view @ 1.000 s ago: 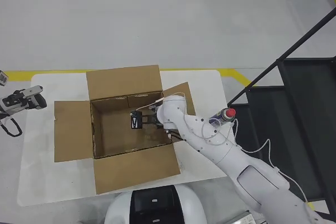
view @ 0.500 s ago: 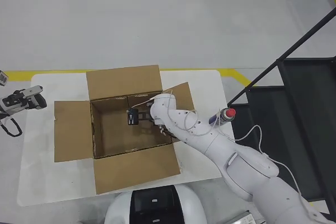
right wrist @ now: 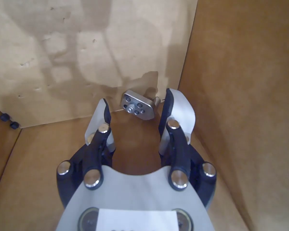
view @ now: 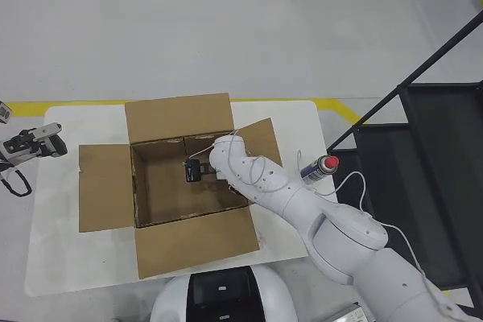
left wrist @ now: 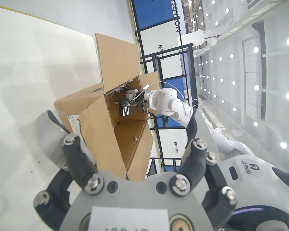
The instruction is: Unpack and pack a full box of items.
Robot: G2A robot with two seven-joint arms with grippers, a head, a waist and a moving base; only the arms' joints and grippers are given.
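We find a small silver metal plate with round holes (right wrist: 137, 108) inside the open brown cardboard box (view: 105, 187). It lies along the seam where a pale cardboard face meets a darker one, close to an inner corner. Two tiny black pieces (right wrist: 9, 121) sit together farther along the same seam, well apart from the plate.

The right gripper (right wrist: 136, 99) is down in the box with its fingers (right wrist: 175, 104) partly open. The plate sits just past the fingertips, in line with the gap between them, and nothing is pinched. From above we see this gripper (view: 195, 171) in the right-hand part of the box, its arm coming in over the right-hand flap. The left wrist view shows it (left wrist: 124, 106) through the open top.

The box stands on a white table (view: 64, 241) with all four flaps folded outward. A dark spray can with a red cap (view: 319, 167) is at the table's right edge, beyond the right flap.

The left gripper (left wrist: 121, 118) hangs off the table's left side (view: 55, 138), well apart from the box. Its fingers are spread and hold nothing.
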